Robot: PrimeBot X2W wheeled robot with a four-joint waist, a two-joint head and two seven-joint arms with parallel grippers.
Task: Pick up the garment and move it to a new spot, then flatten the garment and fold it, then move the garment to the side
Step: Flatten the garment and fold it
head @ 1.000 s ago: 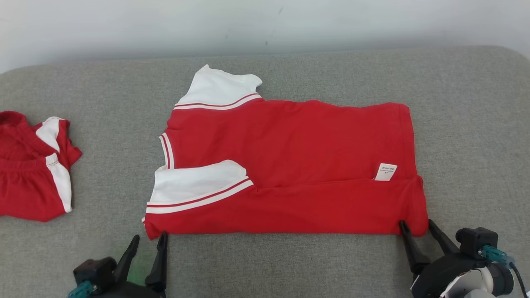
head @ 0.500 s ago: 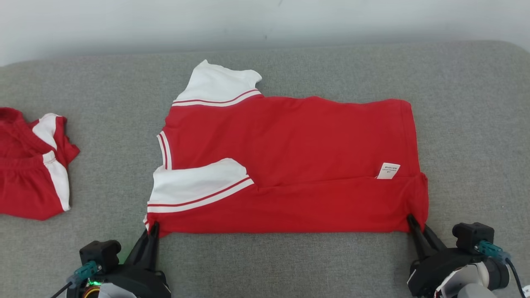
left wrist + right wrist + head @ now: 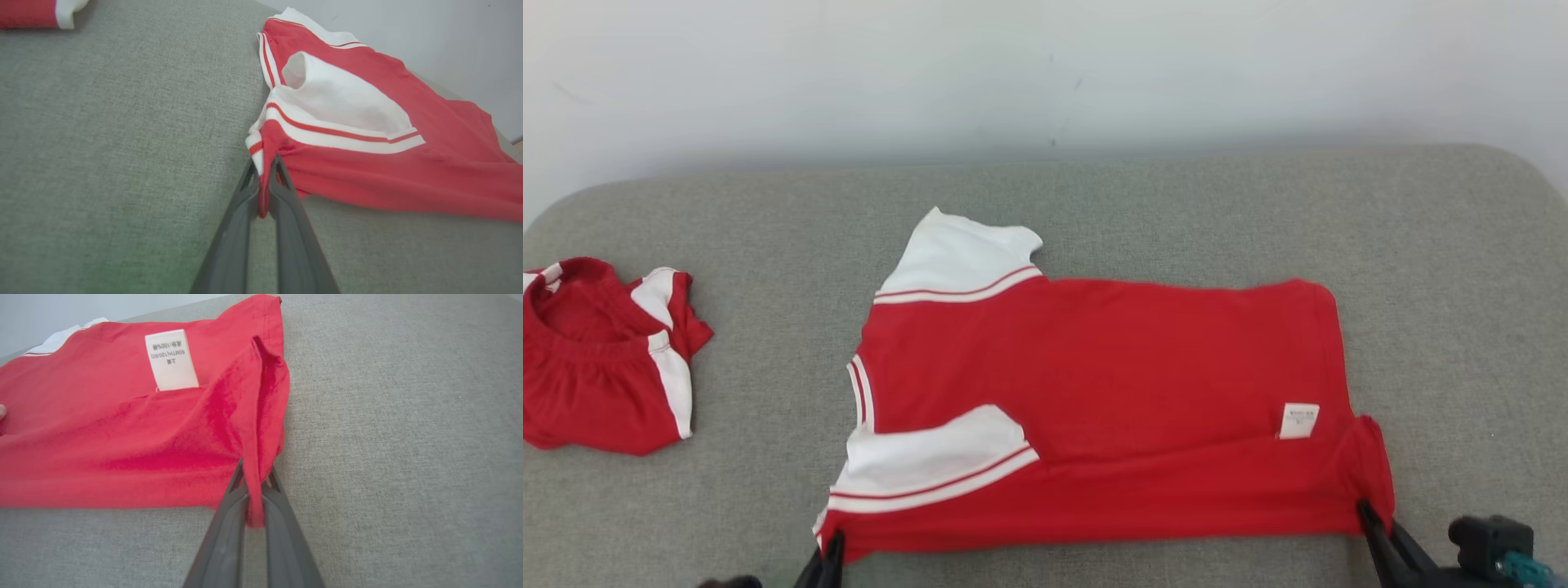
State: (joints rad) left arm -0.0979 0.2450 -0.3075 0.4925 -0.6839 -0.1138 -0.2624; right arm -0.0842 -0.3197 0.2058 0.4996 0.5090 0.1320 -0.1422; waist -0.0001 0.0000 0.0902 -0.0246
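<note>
My left fingers (image 3: 274, 175) and right fingers (image 3: 241, 484) pinch near corners of the red-and-white cotton shirt (image 3: 1111, 367); I'd lift both evenly.

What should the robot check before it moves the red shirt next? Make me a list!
1. The left gripper is shut on the near sleeve-end corner of the red cloth T-shirt with white sleeves: ok.
2. The right gripper is shut on the shirt's near hem corner: ok.
3. Both pinches catch every layer of cloth: cannot tell.
4. The shirt lies flat on the grey fabric surface: not ok, the hem corner is bunched up at the right gripper.
5. The second red-and-white garment lies apart from the shirt, off to the left: ok.
</note>
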